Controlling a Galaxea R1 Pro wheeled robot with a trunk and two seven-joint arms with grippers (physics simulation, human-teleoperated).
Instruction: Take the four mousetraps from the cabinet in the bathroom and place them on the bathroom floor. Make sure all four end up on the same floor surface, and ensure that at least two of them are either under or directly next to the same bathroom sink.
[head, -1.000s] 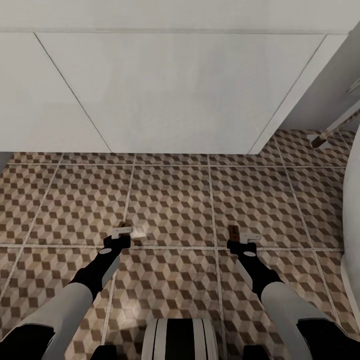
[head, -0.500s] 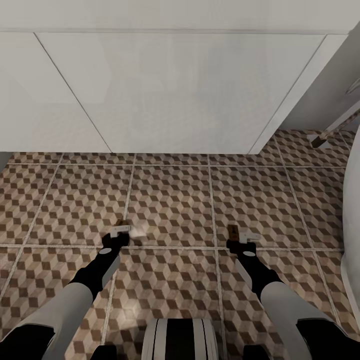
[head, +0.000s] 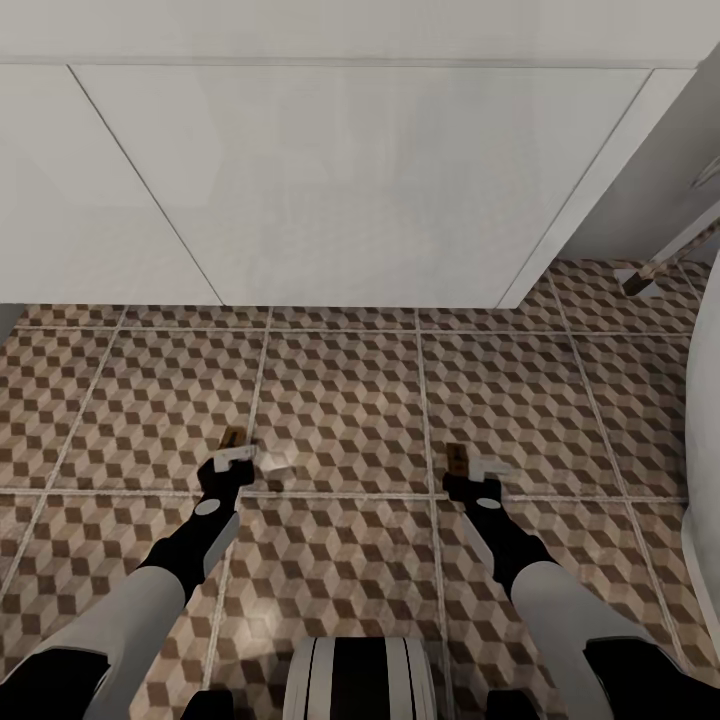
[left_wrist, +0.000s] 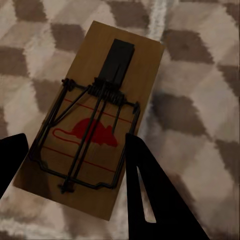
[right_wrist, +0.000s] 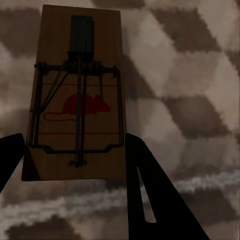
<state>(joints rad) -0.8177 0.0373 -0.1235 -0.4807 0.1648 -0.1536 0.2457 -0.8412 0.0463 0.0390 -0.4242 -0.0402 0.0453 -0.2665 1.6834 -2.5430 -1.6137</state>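
Seen from the head, the robot faces the long white rectangular wall-hung sink unit (head: 330, 180), whose flat white front fills the upper part of the view. In front of the sink unit spreads the bathroom floor (head: 345, 400) of large square tiles printed with a brown, beige and cream cube pattern and pale grout lines.

Both white-and-black forearms reach forward toward the sink unit and end low over the floor. The left tool (head: 232, 462) sits at one small flat tan-brown wooden mousetrap (head: 233, 441), which projects from the tool toward the sink unit. In the left wrist view this left-hand mousetrap (left_wrist: 92, 117) shows a black wire spring bar and a red mouse print, and it lies between the two black fingers (left_wrist: 150, 195), which stand apart with one at each long edge of the slab; whether they press on it cannot be told.

The right tool (head: 468, 480) sits at a second wooden mousetrap (head: 457, 459), which also points toward the sink unit. In the right wrist view that right-hand mousetrap (right_wrist: 77, 92) lies over the tiles between the spread black fingers (right_wrist: 147, 190); contact cannot be told there either.

The two traps are well apart from each other and both lie short of the sink unit's front, on the robot's side.
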